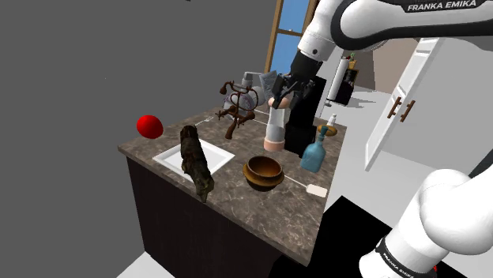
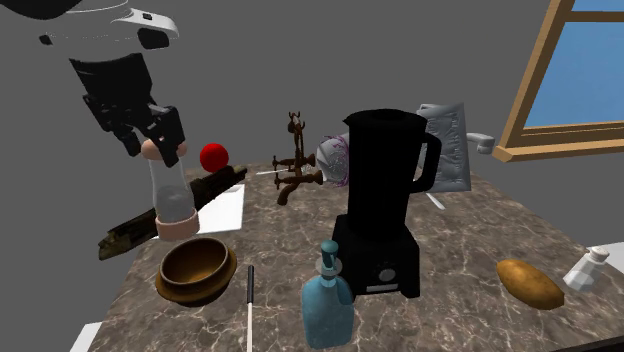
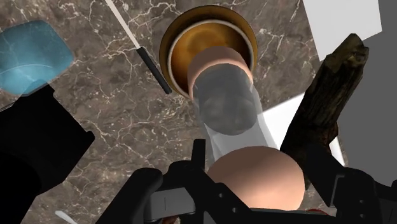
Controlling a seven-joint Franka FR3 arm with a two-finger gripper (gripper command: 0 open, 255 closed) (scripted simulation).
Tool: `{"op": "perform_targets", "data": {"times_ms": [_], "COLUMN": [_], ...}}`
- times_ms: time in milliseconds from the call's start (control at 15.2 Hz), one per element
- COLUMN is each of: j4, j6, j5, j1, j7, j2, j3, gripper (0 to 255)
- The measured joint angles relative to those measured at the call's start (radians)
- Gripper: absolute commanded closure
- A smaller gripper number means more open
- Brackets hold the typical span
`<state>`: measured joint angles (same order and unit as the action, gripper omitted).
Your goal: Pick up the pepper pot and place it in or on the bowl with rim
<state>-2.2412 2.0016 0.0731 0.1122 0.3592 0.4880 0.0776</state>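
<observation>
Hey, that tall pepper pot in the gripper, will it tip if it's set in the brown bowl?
Probably tips: the pepper pot is tall and slim, and the bowl looks rounded inside. Its clear body seems rigid, maybe slippery.

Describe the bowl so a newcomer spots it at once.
On the marbled counter, look to the second exterior view's left of the black blender. The bowl sits below the clear pepper pot: round, brown, open-topped, unlike the blue bottle nearby.
</observation>
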Motion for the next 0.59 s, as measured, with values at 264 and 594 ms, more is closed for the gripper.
{"op": "perform_targets", "data": {"times_ms": [264,594], "j4": [-0.055,-0.119], "j6": [0.052,0.124], "j5": [0.002,0.005], "j1": [0.001,0.002], "j7": [-0.003,-0.005], "j2": [0.003,-0.005], "j3": [0.0,0.004], "gripper": [255,255]}}
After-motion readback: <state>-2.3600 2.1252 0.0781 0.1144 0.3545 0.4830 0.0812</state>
